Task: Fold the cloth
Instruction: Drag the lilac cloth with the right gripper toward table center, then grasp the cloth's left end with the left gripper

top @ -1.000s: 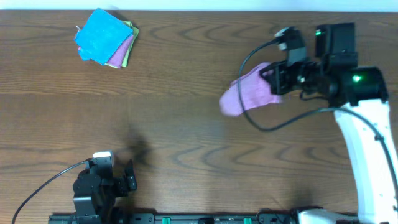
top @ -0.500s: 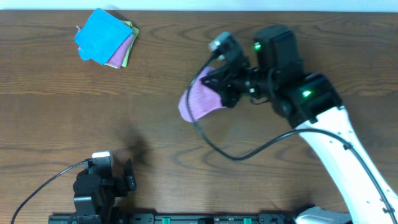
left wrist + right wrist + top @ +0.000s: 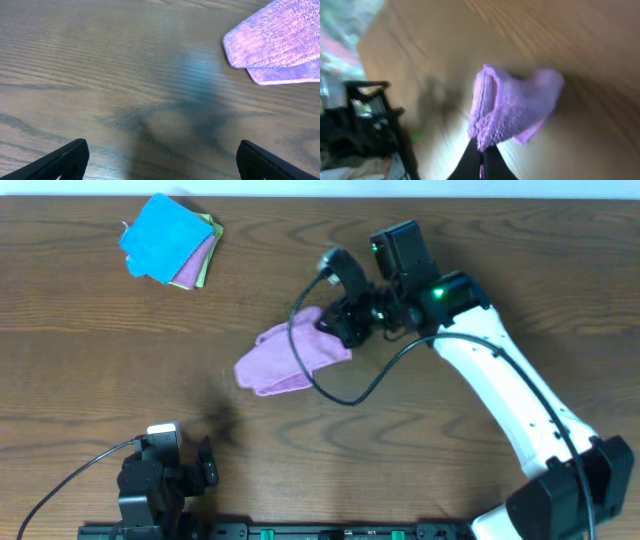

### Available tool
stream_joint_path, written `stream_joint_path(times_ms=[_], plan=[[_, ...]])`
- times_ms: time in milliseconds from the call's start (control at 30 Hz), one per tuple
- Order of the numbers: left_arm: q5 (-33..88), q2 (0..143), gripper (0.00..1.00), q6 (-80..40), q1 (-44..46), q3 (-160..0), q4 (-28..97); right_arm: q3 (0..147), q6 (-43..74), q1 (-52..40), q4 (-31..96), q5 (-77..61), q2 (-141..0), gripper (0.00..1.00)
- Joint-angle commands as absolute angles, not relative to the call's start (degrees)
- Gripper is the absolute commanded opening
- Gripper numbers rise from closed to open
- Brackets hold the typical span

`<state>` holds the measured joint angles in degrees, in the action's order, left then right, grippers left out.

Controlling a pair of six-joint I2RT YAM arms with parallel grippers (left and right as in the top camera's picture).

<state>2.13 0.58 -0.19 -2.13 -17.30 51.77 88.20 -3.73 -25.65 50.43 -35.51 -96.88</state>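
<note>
A purple cloth [image 3: 285, 360] lies partly on the table near the middle, its right end lifted. My right gripper [image 3: 332, 330] is shut on that end; in the right wrist view the closed fingertips [image 3: 481, 152] pinch the bunched cloth [image 3: 512, 107], which hangs away from them. The cloth also shows in the left wrist view [image 3: 277, 42] at the upper right, doubled over in two layers. My left gripper [image 3: 195, 470] rests at the table's front left, open and empty, its fingertips [image 3: 160, 160] wide apart over bare wood.
A stack of folded cloths, blue on top with pink and yellow-green beneath [image 3: 168, 240], sits at the table's back left. The right arm's black cable [image 3: 340, 395] loops over the table beside the purple cloth.
My right gripper has carried the purple cloth from the right side leftward to the table's middle and lowered it, so its free end now lies spread on the wood. The left arm has not moved.
</note>
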Motion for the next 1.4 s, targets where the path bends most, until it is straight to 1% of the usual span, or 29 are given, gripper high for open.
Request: stream_joint_path(times_ms=[0, 33, 67, 100, 133, 167, 200, 267, 367, 533, 567, 633, 733, 833, 933, 1067, 1133, 1233, 1367], plan=[[-0.4, 0.2, 0.95, 0.2, -1.8, -16.5, 54.8, 88.5, -7.6, -22.7, 56.0, -23.1, -96.8, 0.05], [-0.4, 0.2, 0.95, 0.2, -1.8, -16.5, 54.3, 88.1, -7.6, -21.5, 57.5, -20.3, -96.8, 0.17], [-0.4, 0.2, 0.95, 0.2, -1.8, -16.5, 53.6, 87.7, -7.6, -20.4, 58.4, -18.6, -96.8, 0.52], [-0.4, 0.2, 0.95, 0.2, -1.8, -16.5, 53.1, 87.3, -6.9, -19.2, 58.7, -17.3, -96.8, 0.67], [-0.4, 0.2, 0.95, 0.1, -1.8, -16.5, 52.8, 86.9, -5.5, -17.9, 58.8, -15.7, -96.8, 0.70], [-0.4, 0.2, 0.96, -0.1, -1.8, -16.5, 52.4, 86.7, -4.1, -16.8, 58.8, -14.2, -96.8, 0.76], [-0.1, 0.2, 0.95, -0.2, -1.8, -16.5, 52.0, 86.5, -3.2, -15.6, 58.8, -13.2, -96.8, 0.89], [1.6, 0.2, 0.95, -0.3, -1.8, -16.5, 51.5, 86.4, -3.3, -13.2, 59.2, -13.1, -96.8, 0.96], [5.8, 0.2, 0.95, -0.2, -1.8, -16.5, 51.4, 86.3, -3.3, -10.1, 60.6, -16.6, -96.8, 0.96], [14.7, 0.3, 0.95, -1.8, -1.8, -16.6, 47.6, 83.2, -6.4, -5.7, 63.1, -30.9, -96.8, 0.99], [16.9, 0.6, 0.96, -2.5, -1.8, -16.8, 46.6, 81.4, -6.9, -4.5, 63.2, -33.3, -96.8, 0.99], [18.2, 2.9, 0.95, -8.0, -1.8, -18.3, 45.9, 76.5, -9.4, -2.1, 62.8, -40.2, -96.8, 0.98], [21.1, 10.9, 0.95, -11.7, -1.8, -23.3, 45.5, 69.3, -12.0, 0.2, 60.8, -47.0, -96.8, 0.96], [23.9, 23.1, 0.96, -13.9, -1.8, -30.7, 45.6, 63.5, -12.8, 0.7, 57.3, -50.6, -96.8, 0.97], [30.0, 36.0, 0.96, -14.4, -1.8, -38.5, 45.6, 60.4, -12.9, 0.7, 54.6, -55.3, -96.8, 0.98], [37.2, 52.9, 0.95, -14.9, -1.8, -46.7, 44.0, 59.1, -12.9, 0.7, 53.4, -55.5, -96.8, 0.98], [39.9, 58.2, 0.95, -18.8, -1.8, -47.4, 42.8, 59.1, -12.9, 0.7, 53.4, -55.5, -96.8, 0.97], [40.4, 66.2, 0.95, -27.7, -1.8, -47.4, 40.2, 59.1, -12.9, 0.7, 53.6, -55.5, -96.8, 0.97], [40.7, 75.3, 0.95, -30.9, -1.8, -47.4, 35.9, 59.1, -12.9, 0.7, 53.8, -55.5, -96.8, 0.96]])
